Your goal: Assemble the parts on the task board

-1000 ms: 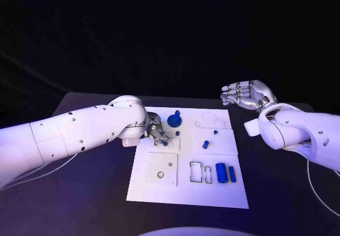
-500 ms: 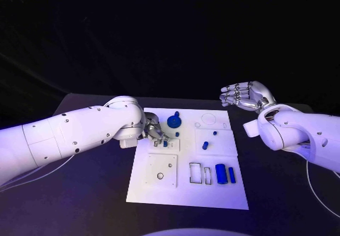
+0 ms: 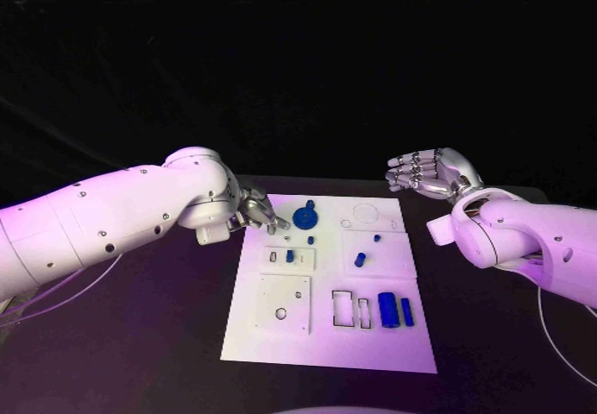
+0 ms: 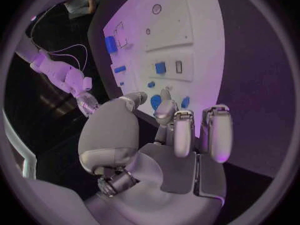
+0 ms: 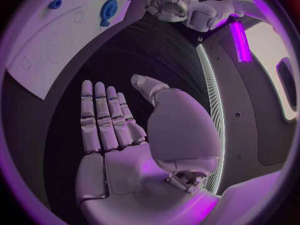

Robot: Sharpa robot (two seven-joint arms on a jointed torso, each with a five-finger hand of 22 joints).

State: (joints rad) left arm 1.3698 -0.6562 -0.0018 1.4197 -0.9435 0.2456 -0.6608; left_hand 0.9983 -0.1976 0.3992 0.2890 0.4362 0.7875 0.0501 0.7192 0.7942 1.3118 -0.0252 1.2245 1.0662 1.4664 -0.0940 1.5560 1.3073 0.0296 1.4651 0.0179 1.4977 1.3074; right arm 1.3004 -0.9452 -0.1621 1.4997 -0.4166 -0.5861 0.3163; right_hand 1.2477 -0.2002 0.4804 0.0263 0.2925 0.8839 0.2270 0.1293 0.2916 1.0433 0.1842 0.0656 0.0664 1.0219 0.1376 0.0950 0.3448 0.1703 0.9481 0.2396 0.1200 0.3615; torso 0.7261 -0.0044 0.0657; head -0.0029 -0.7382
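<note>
Now | parts (image 3: 396,308): small, stiff, light, probably slick; pinch mid-sides | left hand (image 3: 259,213) empty, fingers apart | right hand (image 3: 427,171) spread, empty

No text, label, brand or number can be read on anything; the board (image 3: 326,345) carries only outlined shapes.

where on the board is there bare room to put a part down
The task board is bare along its near edge, below the square plate and two blue cylinders. The far left corner is crowded: the left hand hangs beside the blue gear.
</note>
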